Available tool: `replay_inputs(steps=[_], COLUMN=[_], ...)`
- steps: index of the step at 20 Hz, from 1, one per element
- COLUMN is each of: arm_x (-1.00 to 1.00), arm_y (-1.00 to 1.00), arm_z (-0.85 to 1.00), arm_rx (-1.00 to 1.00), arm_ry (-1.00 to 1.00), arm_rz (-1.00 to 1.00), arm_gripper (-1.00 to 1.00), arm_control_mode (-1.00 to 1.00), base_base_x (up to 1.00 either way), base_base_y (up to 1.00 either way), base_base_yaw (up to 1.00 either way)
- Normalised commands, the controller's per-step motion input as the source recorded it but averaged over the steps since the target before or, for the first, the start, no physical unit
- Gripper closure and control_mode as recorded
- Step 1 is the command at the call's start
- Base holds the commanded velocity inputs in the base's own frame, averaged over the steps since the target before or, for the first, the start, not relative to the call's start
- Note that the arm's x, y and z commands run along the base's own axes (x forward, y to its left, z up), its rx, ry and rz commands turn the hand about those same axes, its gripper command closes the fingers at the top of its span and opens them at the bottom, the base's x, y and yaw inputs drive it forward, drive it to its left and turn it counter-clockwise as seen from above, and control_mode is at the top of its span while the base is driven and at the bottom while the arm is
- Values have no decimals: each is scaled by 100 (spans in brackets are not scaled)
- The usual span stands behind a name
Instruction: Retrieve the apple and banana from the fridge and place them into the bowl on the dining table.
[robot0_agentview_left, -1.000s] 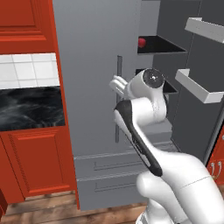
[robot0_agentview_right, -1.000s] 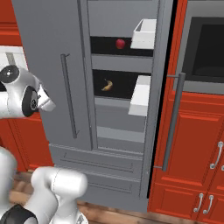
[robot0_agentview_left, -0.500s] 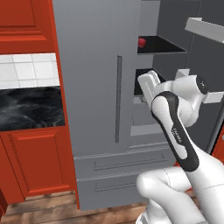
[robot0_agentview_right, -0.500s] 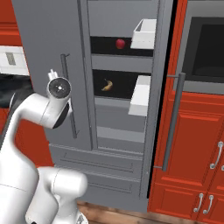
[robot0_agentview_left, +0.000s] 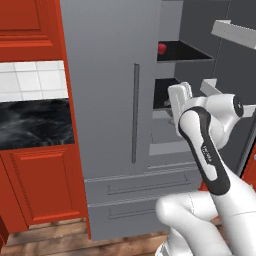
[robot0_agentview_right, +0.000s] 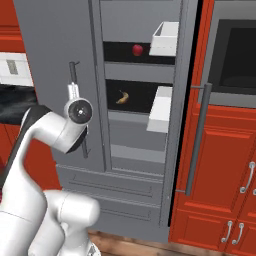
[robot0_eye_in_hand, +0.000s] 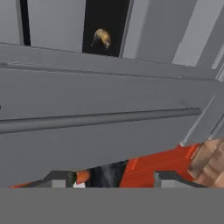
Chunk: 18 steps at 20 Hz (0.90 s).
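The grey fridge (robot0_agentview_left: 105, 75) has its left door closed and its right door swung open. A red apple (robot0_agentview_right: 137, 49) (robot0_agentview_left: 162, 48) rests on the upper black shelf. One shelf lower lies the yellow banana (robot0_agentview_right: 122, 97), which appears small and far off as the banana (robot0_eye_in_hand: 101, 37) in the hand view. My gripper (robot0_eye_in_hand: 113, 179) is open, its fingertips (robot0_eye_in_hand: 59, 179) wide apart with nothing between them. The hand (robot0_agentview_left: 179, 100) is raised in front of the fridge at the banana shelf's height, short of the opening. The bowl and the dining table are out of view.
White door bins (robot0_agentview_right: 161, 107) hang on the open right door, beside the shelves. The closed door's vertical bar handle (robot0_agentview_left: 135, 112) is just left of my hand. Fridge drawers (robot0_agentview_left: 130, 185) lie below. A black counter (robot0_agentview_left: 35, 122) sits left; red cabinets (robot0_agentview_right: 220, 150) stand right.
The arm has swung from the left side of the fridge across towards the open shelves, with the hand now turned at the banana shelf. The fruits have not moved.
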Motion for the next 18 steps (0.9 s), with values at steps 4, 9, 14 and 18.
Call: replay_inputs(steps=[4,9,14,18], arm_x=[36,52,44,51], arm_y=[-58,-35,-28,0], arm_z=[0,0,0,0], arm_rx=[5,0,2,8], arm_ry=[0,0,1,11], arm_rz=[-14,-11,-4,1], arm_gripper=[-100,-100,-100,-100], arm_control_mode=[-100,-100,-100,-100], base_base_x=[0,0,0,0], base_base_y=[0,0,0,0], base_base_yaw=[0,0,0,0])
